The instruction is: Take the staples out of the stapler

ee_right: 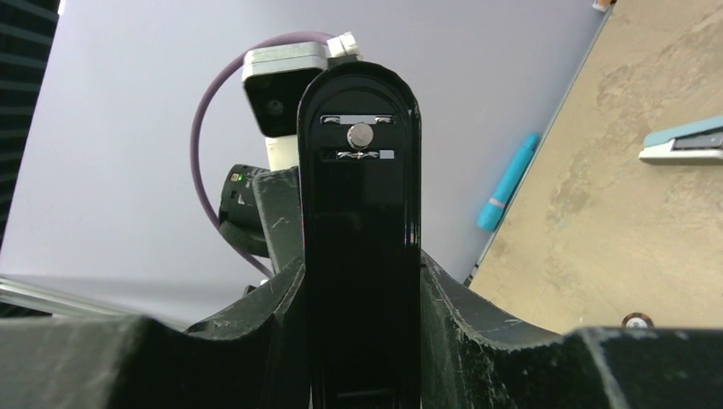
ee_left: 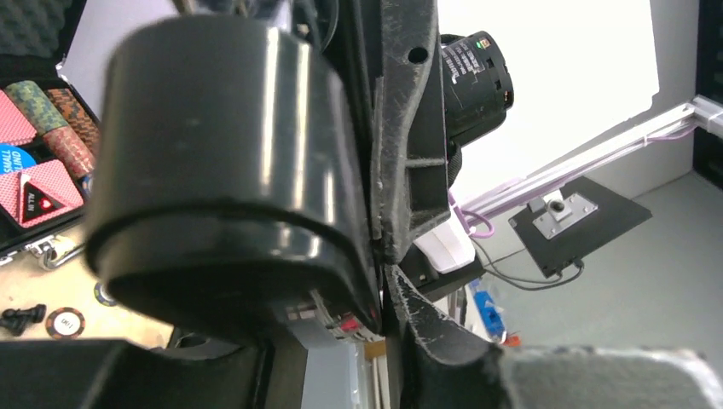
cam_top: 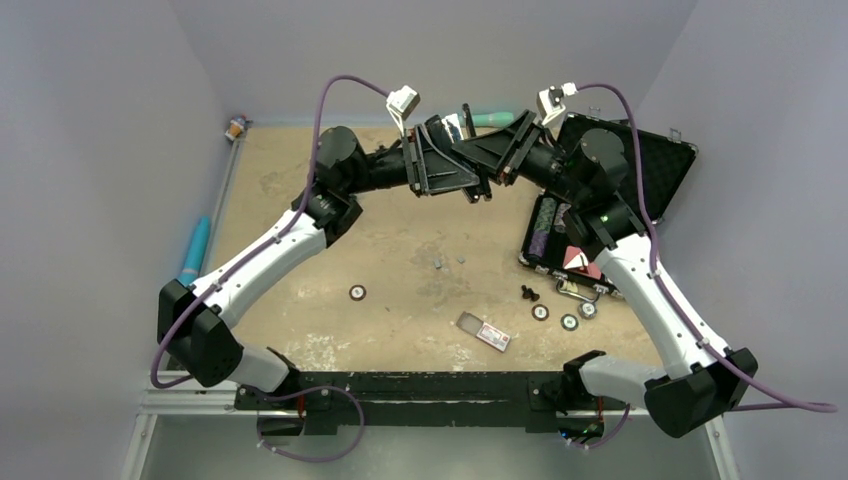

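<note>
Both arms are raised and meet over the far middle of the table [cam_top: 300, 210]. The right gripper [ee_right: 362, 294] is clamped on the black stapler [ee_right: 362, 221], which stands upright between its fingers [ee_right: 281, 298], underside with the rivet facing the wrist camera. In the top view we see the stapler [cam_top: 455, 127] held up between the two grippers, well above the table. The left gripper [cam_top: 455, 170] is right against it; a big black rounded body fills most of the left wrist view beside one finger [ee_left: 407, 153], and we cannot tell whether those jaws are gripping or apart. The staples [cam_top: 437, 264] are tiny grey bits on the table near the middle, well apart from the stapler. Also on the table are chips [cam_top: 357, 292], black screws [cam_top: 529, 293], a clear packet [cam_top: 483, 332], an open case [cam_top: 660, 165] at right, a teal tube [ee_right: 682, 141] at the far edge and a blue pen [cam_top: 195, 248] at the left edge.
</note>
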`<action>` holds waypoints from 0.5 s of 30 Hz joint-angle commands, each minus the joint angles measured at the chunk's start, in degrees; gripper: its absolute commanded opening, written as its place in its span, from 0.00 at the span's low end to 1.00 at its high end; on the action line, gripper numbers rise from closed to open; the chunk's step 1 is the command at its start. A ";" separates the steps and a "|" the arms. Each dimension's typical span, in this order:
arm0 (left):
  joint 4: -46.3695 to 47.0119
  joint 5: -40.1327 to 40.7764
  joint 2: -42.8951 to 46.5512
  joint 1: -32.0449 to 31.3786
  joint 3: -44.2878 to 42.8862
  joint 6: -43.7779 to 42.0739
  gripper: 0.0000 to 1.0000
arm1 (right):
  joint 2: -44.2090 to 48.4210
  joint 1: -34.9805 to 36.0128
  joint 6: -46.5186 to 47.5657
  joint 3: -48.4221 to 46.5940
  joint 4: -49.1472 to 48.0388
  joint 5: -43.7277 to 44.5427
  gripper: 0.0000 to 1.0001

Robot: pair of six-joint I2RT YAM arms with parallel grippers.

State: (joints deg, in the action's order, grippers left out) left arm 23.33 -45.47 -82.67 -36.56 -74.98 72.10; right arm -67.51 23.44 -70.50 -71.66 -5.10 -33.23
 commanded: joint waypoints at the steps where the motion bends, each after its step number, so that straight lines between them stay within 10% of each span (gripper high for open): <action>1: -0.63 0.56 -0.49 -0.49 -3.42 -1.68 0.29 | 1.72 -0.19 -1.09 -0.59 -6.04 1.26 0.00; 4: -2.40 0.47 -1.05 -0.64 -4.33 -2.11 0.01 | 2.01 -0.24 -1.03 -0.17 -6.07 1.13 0.00; 13: -13.94 2.41 0.98 -0.60 -4.38 -6.60 0.00 | 3.31 -0.29 1.32 1.36 -6.51 -0.69 0.02; 15: -14.52 2.49 1.62 -0.54 -4.02 -7.07 0.00 | 3.17 -0.32 0.89 2.32 -7.04 -1.78 0.27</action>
State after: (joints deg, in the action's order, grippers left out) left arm 13.17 -44.62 -83.09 -36.84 -77.82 71.05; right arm -66.94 23.07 -68.07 -69.41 -7.20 -33.04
